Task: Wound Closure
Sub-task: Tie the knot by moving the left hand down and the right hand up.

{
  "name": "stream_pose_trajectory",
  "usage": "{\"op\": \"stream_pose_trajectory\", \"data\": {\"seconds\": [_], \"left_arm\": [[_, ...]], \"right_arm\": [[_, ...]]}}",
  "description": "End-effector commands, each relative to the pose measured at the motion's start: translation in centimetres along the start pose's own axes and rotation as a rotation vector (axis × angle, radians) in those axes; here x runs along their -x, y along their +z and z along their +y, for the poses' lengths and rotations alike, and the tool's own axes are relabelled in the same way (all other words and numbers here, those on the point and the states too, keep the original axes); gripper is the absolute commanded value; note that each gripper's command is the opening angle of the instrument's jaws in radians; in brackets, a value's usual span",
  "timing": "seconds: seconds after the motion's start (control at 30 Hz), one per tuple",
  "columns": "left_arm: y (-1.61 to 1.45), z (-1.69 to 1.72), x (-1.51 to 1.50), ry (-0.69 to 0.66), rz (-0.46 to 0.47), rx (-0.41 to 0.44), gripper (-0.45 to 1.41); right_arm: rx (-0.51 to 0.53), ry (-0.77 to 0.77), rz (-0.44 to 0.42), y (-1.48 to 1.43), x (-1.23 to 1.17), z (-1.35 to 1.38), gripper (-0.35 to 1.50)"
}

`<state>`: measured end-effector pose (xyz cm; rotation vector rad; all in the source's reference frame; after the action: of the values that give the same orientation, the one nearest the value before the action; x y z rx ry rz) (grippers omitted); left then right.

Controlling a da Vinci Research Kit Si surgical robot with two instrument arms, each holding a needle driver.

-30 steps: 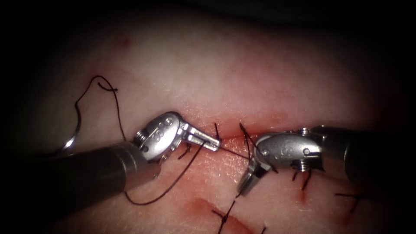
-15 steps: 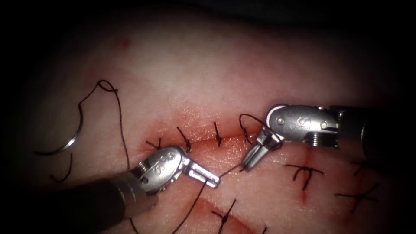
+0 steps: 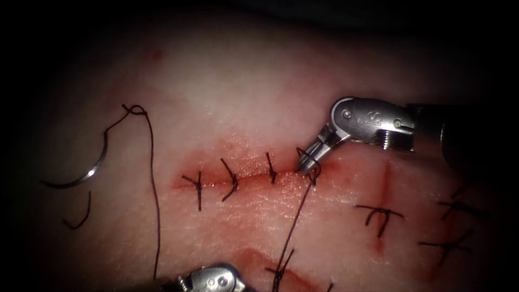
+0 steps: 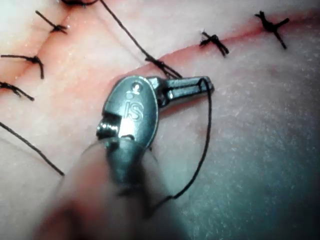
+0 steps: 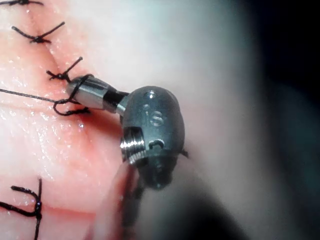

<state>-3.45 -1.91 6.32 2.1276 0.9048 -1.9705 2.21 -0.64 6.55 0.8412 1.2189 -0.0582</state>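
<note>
The curved needle lies free on the tissue, far left of the cut, held by neither tool. Its thread rises to a kink and drops to the lower edge. My right tool is shut on the thread at the knot at the cut's right end; in the right wrist view its jaws have a loop around them. A taut strand runs down from that knot toward my left tool. In the left wrist view the left jaws are shut on the thread.
Three finished stitches cross the cut left of the knot. More stitches sit on other cuts at the right and one at the lower edge. A short cut end of thread lies under the needle. Red fluid stains the cut's edges.
My left tool drew down and away to the lower edge, pulling its strand straight. My right tool rose and brought its tip onto the knot at the cut.
</note>
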Motion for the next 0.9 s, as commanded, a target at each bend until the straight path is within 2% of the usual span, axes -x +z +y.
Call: {"op": "stream_pose_trajectory", "data": {"seconds": [0.03, 0.2, 0.33, 0.6, 0.9], "left_arm": [[0.10, 0.05, -0.03, 0.001, -0.010, 0.018, -0.45], [0.23, 0.28, -0.20, 0.004, -0.023, 0.047, -0.45], [0.30, 0.41, -0.22, -0.002, -0.035, 0.068, -0.45], [0.68, 0.73, -0.08, -0.032, -0.051, 0.137, -0.45], [0.93, 0.90, 0.03, -0.048, -0.052, 0.185, -0.45]], "right_arm": [[0.005, -0.001, -0.003, 0.01, 0.04, 0.13, -0.35], [0.015, 0.003, -0.056, -0.04, 0.12, 0.22, -0.35], [0.026, 0.004, -0.061, -0.06, 0.14, 0.25, -0.35], [0.088, 0.017, -0.065, -0.07, 0.13, 0.37, -0.35], [0.188, 0.035, -0.050, -0.12, 0.12, 0.51, -0.35]]}}
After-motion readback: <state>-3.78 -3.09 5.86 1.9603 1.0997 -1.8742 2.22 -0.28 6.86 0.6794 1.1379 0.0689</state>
